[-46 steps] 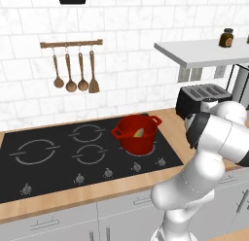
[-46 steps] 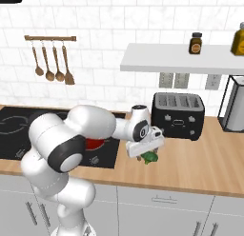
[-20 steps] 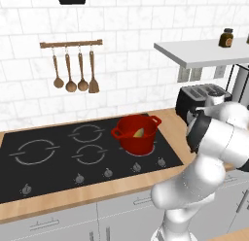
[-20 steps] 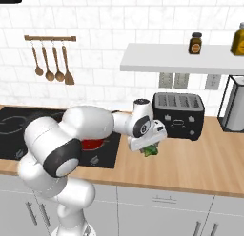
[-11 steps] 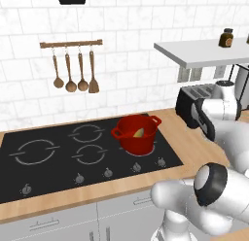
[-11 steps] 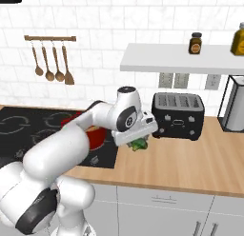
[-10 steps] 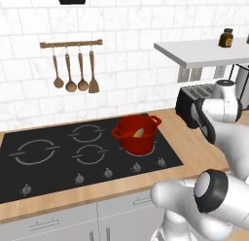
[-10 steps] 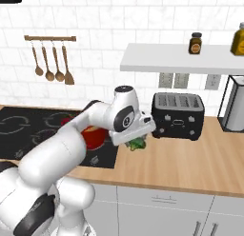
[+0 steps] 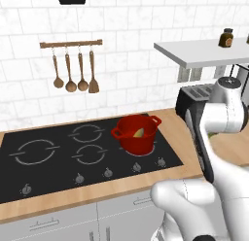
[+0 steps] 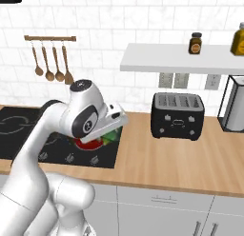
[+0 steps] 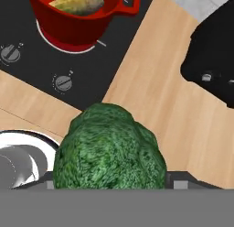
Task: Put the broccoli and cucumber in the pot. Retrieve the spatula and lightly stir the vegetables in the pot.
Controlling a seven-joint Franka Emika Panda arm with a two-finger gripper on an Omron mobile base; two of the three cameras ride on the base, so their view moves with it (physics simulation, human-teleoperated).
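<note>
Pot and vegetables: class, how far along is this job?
Done: the cucumber lies in the pot. In hand: the gripper carries the broccoli above the counter, short of the pot. Left: drop it in, fetch the spatula, stir.

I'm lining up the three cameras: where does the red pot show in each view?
Left base view: pot centre, on the hob's right front burner.
Right base view: a red sliver below the white hand, left of centre.
Hand view: top left, cucumber inside.
Shared landmark: black toaster.
</note>
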